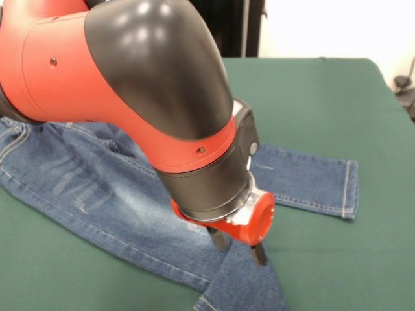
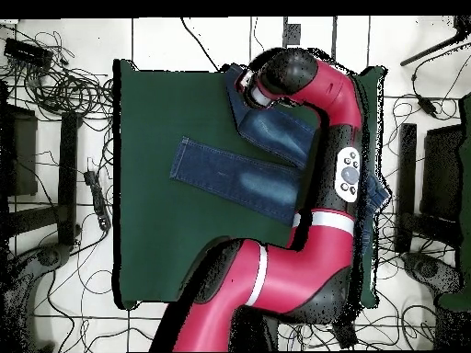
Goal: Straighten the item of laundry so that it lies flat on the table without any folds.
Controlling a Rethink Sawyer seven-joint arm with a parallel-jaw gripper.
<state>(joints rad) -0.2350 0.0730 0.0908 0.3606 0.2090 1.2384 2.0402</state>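
The blue denim jeans [image 1: 84, 181] lie on the dark green table [image 1: 324, 97]. One leg runs flat to the right and ends in a hemmed cuff [image 1: 349, 189]. The other leg bends at a fold and runs off the picture's bottom edge [image 1: 249, 285]. My gripper [image 1: 238, 249] points down at that fold, its two dark fingers [image 1: 218, 238] apart with tips at the denim, nothing gripped between them. In the overhead view the jeans [image 2: 239, 175] spread across the table [image 2: 147, 138], one leg reaching left, the other going up under my wrist [image 2: 271, 83], which hides the gripper.
My bulky red and black arm [image 1: 130, 84] covers the jeans' waist in the front view and the table's right side [image 2: 322, 211] in the overhead view. Cables and stands [image 2: 64, 138] lie on the floor around the table. Bare green cloth shows left of the jeans overhead.
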